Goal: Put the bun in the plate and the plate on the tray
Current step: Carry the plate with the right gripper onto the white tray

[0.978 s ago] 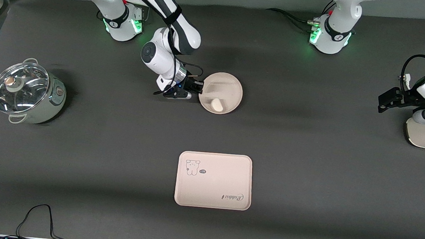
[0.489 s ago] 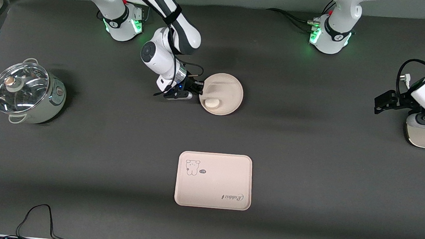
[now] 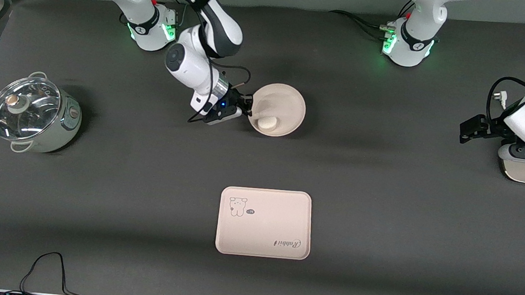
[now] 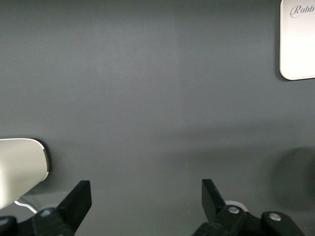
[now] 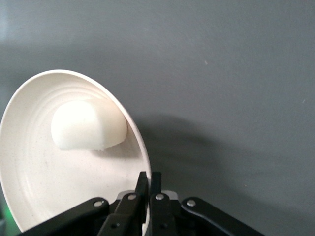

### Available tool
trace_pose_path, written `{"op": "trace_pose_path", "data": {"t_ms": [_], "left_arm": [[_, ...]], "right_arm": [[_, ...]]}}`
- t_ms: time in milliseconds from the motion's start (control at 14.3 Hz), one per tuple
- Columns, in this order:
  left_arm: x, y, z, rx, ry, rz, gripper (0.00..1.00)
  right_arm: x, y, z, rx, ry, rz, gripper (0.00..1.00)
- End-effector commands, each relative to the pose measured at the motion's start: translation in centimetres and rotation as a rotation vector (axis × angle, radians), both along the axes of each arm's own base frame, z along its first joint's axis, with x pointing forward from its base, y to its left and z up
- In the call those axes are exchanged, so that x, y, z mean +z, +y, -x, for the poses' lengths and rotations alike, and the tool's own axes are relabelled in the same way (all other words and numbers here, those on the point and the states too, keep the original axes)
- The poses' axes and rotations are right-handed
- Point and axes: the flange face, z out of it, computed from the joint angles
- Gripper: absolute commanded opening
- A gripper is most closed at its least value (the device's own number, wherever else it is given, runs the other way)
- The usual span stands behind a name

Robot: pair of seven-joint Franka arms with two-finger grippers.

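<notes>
Over the desk (image 3: 383, 177), your right claw (image 3: 247, 108) pinches the plate (image 3: 290, 103) rim, bun (image 3: 267, 122) inside — carry level to the tray (image 3: 285, 216); left claw (image 3: 469, 131) waits, spread.

Right gripper (image 3: 248, 109) fingers clamped together; left gripper (image 4: 145, 201) fingers spread, waiting.

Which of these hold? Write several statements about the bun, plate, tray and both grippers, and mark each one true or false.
1. The bun lies in the plate. True.
2. The plate sits on the tray. False: the plate is farther from the front camera than the tray, and apart from it.
3. The right gripper is shut on the plate's rim. True.
4. The left gripper holds the bun. False: it is open and empty, at the left arm's end of the table.
5. A pot stands on the tray. False: it stands on the table, toward the right arm's end.
</notes>
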Motion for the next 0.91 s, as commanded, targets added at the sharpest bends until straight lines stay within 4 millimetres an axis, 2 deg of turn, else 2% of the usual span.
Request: {"op": "trace_pose_path", "data": {"t_ms": [0, 210, 349, 489, 629, 838], "left_arm": [[0.5, -0.8, -0.3, -0.012, -0.008, -0.006, 1.00], [0.3, -0.7, -0.7, -0.012, -0.007, -0.003, 1.00], [0.4, -0.6, -1.0, -0.011, -0.010, -0.002, 1.00], [0.4, -0.8, -1.0, -0.012, -0.008, -0.002, 1.00], [0.4, -0.8, -1.0, -0.012, -0.010, 0.000, 1.00], [0.4, -0.8, -1.0, -0.012, -0.007, 0.000, 1.00]], "right_arm": [[4.3, -1.0, -1.5, 0.131, -0.066, 0.024, 0.00], [5.7, -1.0, -3.6, 0.128, -0.081, 0.025, 0.00], [5.3, -0.9, -6.2, 0.100, -0.087, 0.018, 0.00], [4.1, -0.4, -10.6, 0.063, -0.092, 0.004, 0.00], [2.9, -0.3, -16.5, 0.061, -0.091, 0.019, 0.00], [2.5, 0.7, -23.4, 0.074, -0.072, 0.047, 0.00]]}}
